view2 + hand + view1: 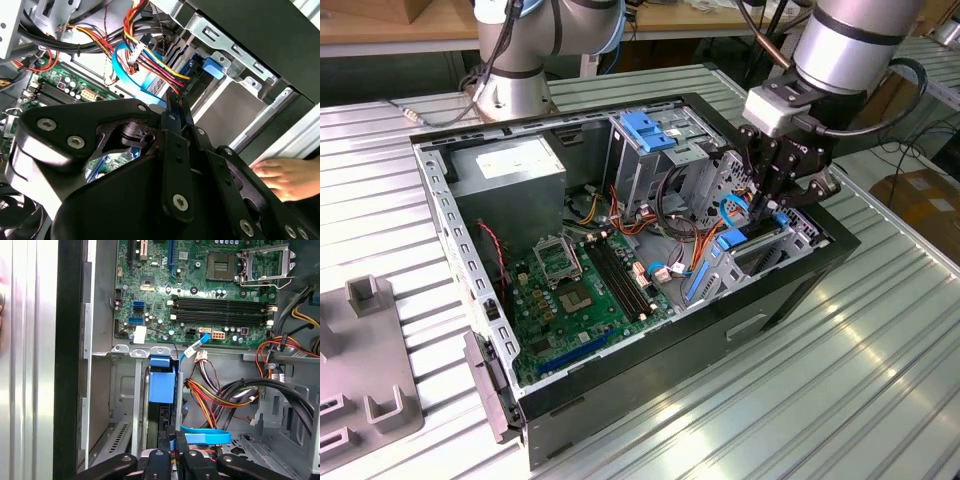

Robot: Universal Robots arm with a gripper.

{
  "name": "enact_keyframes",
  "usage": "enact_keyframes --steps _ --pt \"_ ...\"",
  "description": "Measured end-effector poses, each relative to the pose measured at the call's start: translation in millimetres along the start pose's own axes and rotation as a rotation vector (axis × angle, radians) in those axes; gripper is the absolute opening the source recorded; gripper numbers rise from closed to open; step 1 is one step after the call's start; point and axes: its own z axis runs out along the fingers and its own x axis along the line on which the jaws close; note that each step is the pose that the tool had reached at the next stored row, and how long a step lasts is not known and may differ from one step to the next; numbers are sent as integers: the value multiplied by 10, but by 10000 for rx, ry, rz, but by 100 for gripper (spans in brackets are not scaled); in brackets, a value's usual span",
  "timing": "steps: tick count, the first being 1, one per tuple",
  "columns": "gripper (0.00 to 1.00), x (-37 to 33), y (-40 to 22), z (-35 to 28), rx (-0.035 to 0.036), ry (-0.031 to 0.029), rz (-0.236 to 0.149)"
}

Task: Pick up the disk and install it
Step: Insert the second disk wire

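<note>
The disk (732,241), grey metal in a bright blue carrier, stands on edge in the low drive bay at the corner of the open computer case (800,290) on the exterior view's right. Its blue tab (162,384) shows in the first wrist view, and its grey face (235,112) in the second wrist view. My gripper (767,213) reaches down into the case right at the disk's inner end. The black fingers (172,125) lie close together, nearly shut, with the disk's blue carrier between them. Their tips (175,441) sit beside a blue flat cable (205,436).
A tall grey drive cage with a blue bracket (645,130) stands to the left of the gripper in the exterior view. Bundled cables (670,205) crowd the space beside the bay. Motherboard (580,290) and power supply (510,165) fill the case. A person's hand (280,175) rests outside the case wall. Grey fixture (365,370) sits apart.
</note>
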Motion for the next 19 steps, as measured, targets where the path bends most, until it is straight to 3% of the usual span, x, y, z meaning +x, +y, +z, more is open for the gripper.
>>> enact_keyframes --steps 2,19 --pt "16 13 1 11 3 -55 3" --pt "16 64 1 53 3 -70 29"
